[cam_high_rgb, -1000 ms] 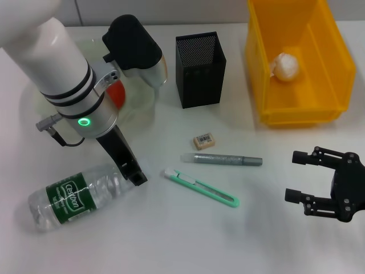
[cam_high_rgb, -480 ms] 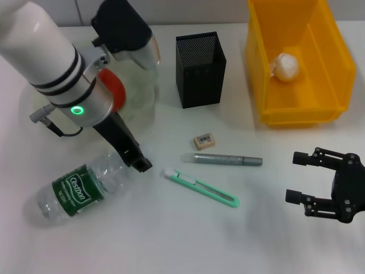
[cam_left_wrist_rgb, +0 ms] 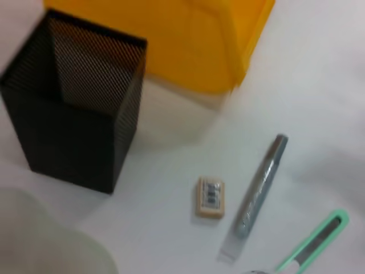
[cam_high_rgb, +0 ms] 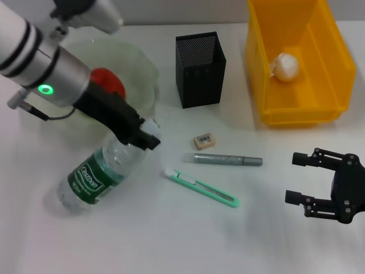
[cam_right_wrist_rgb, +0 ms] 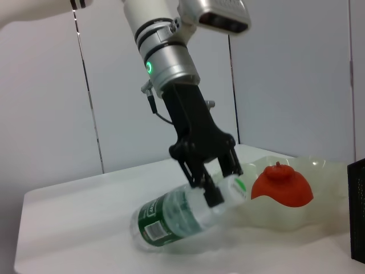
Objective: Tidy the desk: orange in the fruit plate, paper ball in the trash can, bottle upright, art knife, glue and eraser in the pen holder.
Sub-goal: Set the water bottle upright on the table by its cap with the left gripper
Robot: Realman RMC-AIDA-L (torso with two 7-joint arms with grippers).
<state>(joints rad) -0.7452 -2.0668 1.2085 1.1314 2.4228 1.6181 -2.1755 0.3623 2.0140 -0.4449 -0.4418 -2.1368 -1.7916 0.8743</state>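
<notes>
- You have the clear plastic water bottle with the green label (cam_high_rgb: 97,176) tilted, base on the white desk (cam_high_rgb: 171,240), its neck pinched in the left gripper (cam_high_rgb: 144,137), whose black fingers are closed round it.
- At the bottle's 3 o'clock lie the mint-green art knife (cam_high_rgb: 201,188), the grey glue stick (cam_high_rgb: 222,159) and the small beige eraser (cam_high_rgb: 203,141), each apart from the others.
- Behind the bottle, at 12 o'clock, the translucent fruit plate (cam_high_rgb: 140,63) holds the orange (cam_high_rgb: 108,83).
- The black mesh pen holder (cam_high_rgb: 199,68) stands at 1 o'clock.
- The yellow plastic bin (cam_high_rgb: 296,60) holds the white paper ball (cam_high_rgb: 285,65).
- Your right gripper (cam_high_rgb: 305,178) hovers at 3 o'clock, fingers spread, holding nothing.
</notes>
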